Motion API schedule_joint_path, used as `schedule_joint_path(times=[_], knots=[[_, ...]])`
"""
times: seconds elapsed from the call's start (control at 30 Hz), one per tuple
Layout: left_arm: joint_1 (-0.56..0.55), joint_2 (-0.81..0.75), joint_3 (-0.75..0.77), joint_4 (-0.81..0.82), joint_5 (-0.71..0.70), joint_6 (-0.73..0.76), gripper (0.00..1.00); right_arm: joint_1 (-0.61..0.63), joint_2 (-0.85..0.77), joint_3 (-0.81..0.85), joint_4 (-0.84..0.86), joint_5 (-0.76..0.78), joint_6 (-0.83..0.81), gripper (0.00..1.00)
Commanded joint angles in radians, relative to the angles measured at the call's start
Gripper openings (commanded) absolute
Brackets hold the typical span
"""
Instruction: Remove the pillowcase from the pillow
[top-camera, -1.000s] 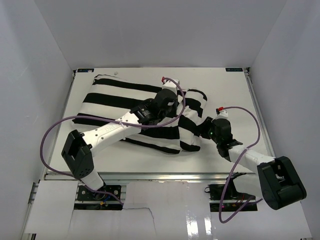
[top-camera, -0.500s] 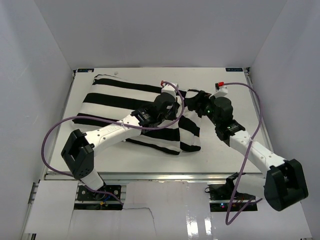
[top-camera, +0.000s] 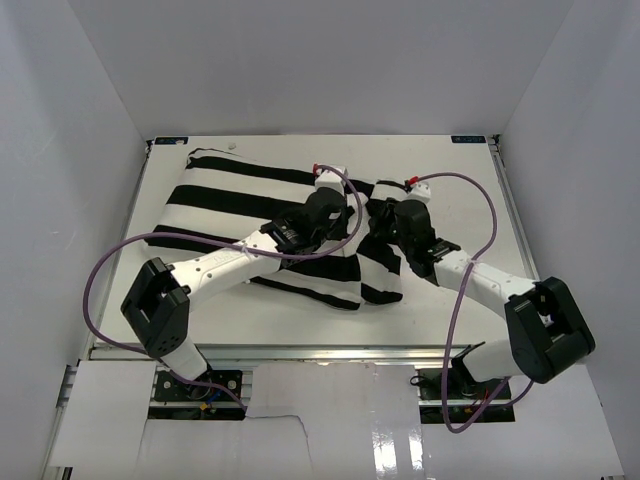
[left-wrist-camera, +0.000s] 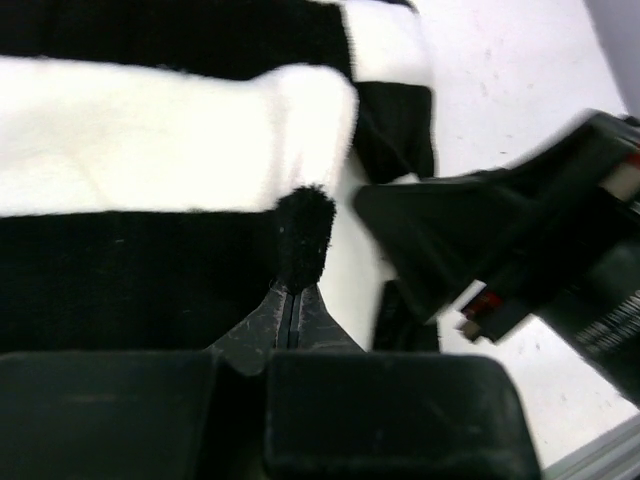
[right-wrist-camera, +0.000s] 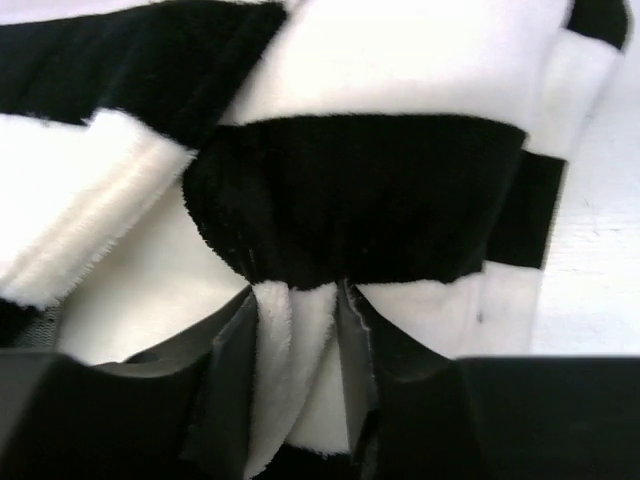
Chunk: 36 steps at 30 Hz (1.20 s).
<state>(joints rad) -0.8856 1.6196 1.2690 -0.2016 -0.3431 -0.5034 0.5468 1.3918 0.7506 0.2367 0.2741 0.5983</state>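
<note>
A black-and-white striped fuzzy fabric pillowcase (top-camera: 250, 205) lies across a flat white table (top-camera: 455, 185), seen from above. Its left part is plump and smooth. Its right end is bunched into folds. Two white and black robot arms reach in from the near edge of the table and meet at this bunched right end.

The left gripper (left-wrist-camera: 290, 292) sits on the pillowcase just left of the bunched end. In its wrist view, the two black fingers are pressed flat together with only a thin line between them. A small tuft of black pile from the pillowcase is pinched at their tips.

The right gripper (right-wrist-camera: 296, 335) is at the right end of the pillowcase, just beside the left gripper. Its fingers are closed most of the way, with a thick fold of white pile from the pillowcase squeezed between them. Above the fold, a broad black stripe is gathered into puckers.

The large off-white plain fabric pillow (right-wrist-camera: 140, 300) is inside the pillowcase and almost entirely covered. Only a smooth off-white patch shows in the right wrist view, under the lifted edge of the pillowcase, left of the gripped fold. It appears to be the pillow, though this cannot be told for sure.

A purple cable (top-camera: 95, 285) loops off the near left side of the pillowcase.
</note>
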Motion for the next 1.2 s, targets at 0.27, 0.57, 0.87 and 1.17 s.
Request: schedule_joint_path(times=[0.27, 0.57, 0.87, 1.17], knots=[[0.172, -0.093, -0.132, 0.047, -0.001, -0.052, 0.0, -0.073, -0.181, -0.155, -0.109, 0.254, -0.071, 0.08], [0.201, -0.073, -0.131, 0.047, 0.021, -0.04, 0.0, -0.145, -0.231, -0.281, -0.056, 0.127, -0.042, 0.08], [0.107, -0.061, 0.067, -0.01, 0.444, 0.139, 0.58, -0.142, -0.261, -0.378, 0.207, -0.107, -0.048, 0.08], [-0.045, 0.126, 0.375, -0.222, 0.343, 0.18, 0.68, -0.139, -0.341, -0.384, 0.21, -0.13, -0.028, 0.08]])
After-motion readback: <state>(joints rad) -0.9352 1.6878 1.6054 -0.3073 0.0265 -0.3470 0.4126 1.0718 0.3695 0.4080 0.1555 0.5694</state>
